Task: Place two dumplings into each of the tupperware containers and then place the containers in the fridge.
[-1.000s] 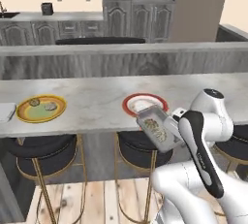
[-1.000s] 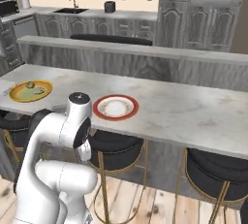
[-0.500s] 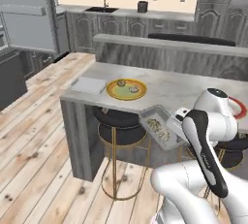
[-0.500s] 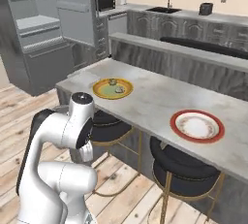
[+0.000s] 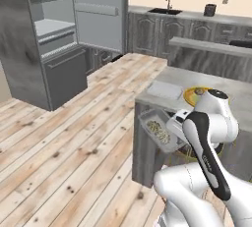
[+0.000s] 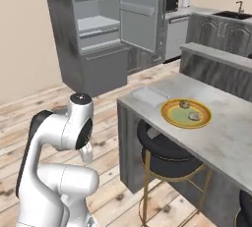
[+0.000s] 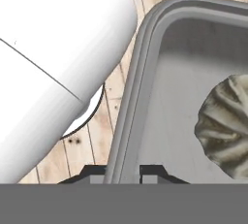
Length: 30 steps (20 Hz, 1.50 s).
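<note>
My gripper (image 7: 123,172) is shut on the rim of a pale grey tupperware container (image 7: 127,116), one finger on each side of its wall. A mottled grey-tan dumpling (image 7: 226,126) lies inside it. In the left base view the held container (image 5: 158,130) hangs tilted in front of the counter's end, with dumplings (image 5: 157,127) in it, and my gripper (image 5: 176,122) grips its right rim. A second tupperware container (image 6: 150,95) rests on the counter corner. The fridge (image 5: 54,39) stands open across the wooden floor, its shelves (image 6: 98,24) bare.
A yellow-rimmed plate (image 6: 187,113) with two dumplings (image 6: 184,104) sits on the marble counter (image 6: 226,137). A black stool (image 6: 165,155) stands under the counter. The fridge door (image 6: 140,17) swings out toward the right. Wooden floor (image 5: 74,137) lies between me and the fridge.
The whole picture has shifted: the base has turned left from the counter, and the open fridge now fills the left. The container stays in my shut gripper.
</note>
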Motion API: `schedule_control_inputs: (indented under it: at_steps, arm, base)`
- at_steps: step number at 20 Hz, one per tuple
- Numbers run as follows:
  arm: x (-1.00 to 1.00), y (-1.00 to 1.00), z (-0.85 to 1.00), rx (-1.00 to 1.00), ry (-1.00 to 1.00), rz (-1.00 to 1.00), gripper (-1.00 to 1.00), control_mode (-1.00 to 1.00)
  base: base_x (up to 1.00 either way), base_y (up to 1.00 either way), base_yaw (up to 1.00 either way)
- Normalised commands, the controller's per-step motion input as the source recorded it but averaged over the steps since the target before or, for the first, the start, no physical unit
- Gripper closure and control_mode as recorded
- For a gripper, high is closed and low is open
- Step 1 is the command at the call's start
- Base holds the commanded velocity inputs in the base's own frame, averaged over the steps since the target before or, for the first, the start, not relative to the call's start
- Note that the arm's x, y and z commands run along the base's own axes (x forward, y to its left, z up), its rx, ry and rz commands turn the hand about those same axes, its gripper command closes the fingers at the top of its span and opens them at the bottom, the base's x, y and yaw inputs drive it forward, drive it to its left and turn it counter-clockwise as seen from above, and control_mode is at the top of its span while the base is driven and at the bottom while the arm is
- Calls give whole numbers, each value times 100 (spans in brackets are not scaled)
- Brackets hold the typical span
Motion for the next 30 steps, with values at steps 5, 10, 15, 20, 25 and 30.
schedule_control_inputs:
  at_steps: [5,10,15,20,25,30]
  arm:
    - [0,0,0,0,0,0,100,100]
    - [0,0,0,0,0,0,100,100]
    - [0,0,0,0,0,0,100,100]
    - [0,0,0,0,0,0,100,100]
    - [0,0,0,0,0,0,100,100]
    - [0,0,0,0,0,0,100,100]
  base:
    - [68,80,21]
    - [98,69,15]
    - [100,9,13]
    - [100,-9,19]
    - [100,26,4]
    - [93,36,0]
